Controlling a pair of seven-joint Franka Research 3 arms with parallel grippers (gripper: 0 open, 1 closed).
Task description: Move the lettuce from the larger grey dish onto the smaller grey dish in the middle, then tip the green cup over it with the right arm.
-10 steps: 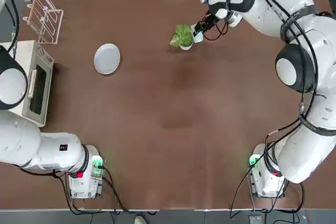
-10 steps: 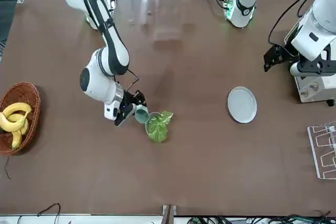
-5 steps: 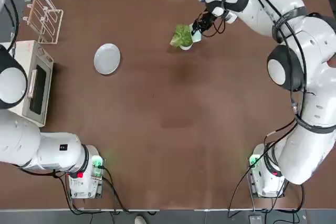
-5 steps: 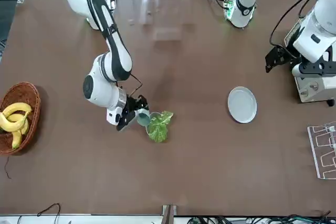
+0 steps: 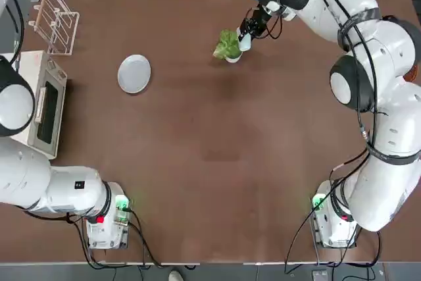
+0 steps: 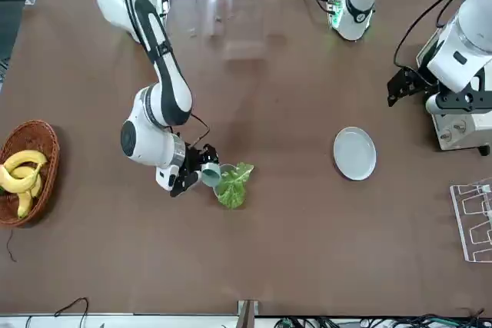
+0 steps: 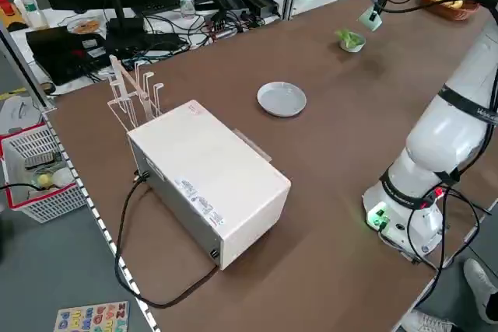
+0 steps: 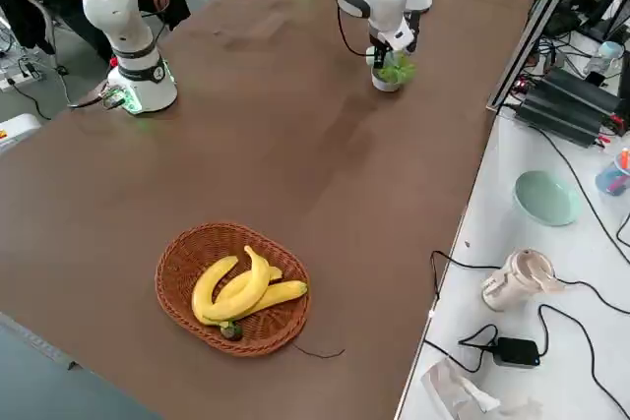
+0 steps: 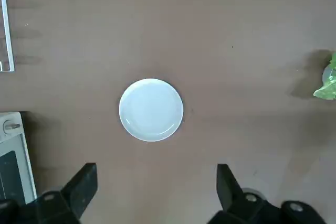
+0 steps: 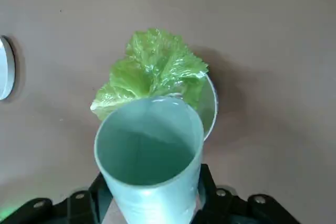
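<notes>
The right gripper [image 10: 149,203] has its dark fingers pinched on the smooth, mint-green green cup [image 10: 148,158], a handleless cylinder tilted with its open mouth toward the lettuce [image 10: 152,70]; those crinkly light-green leaves sit in the smaller grey dish [image 10: 209,109], a round raised-side bowl, spilling over its rim; from overhead the cup [image 5: 245,42] hangs just above the bowl's edge, nearer the leaves [image 5: 228,45] than a second ago, the wrist having swung farther across the table; the larger grey dish [image 5: 134,74], flat and pale, lies bare well to the left; the left gripper [image 9: 152,203] hovers above that plate [image 9: 151,109], fingers spread.
</notes>
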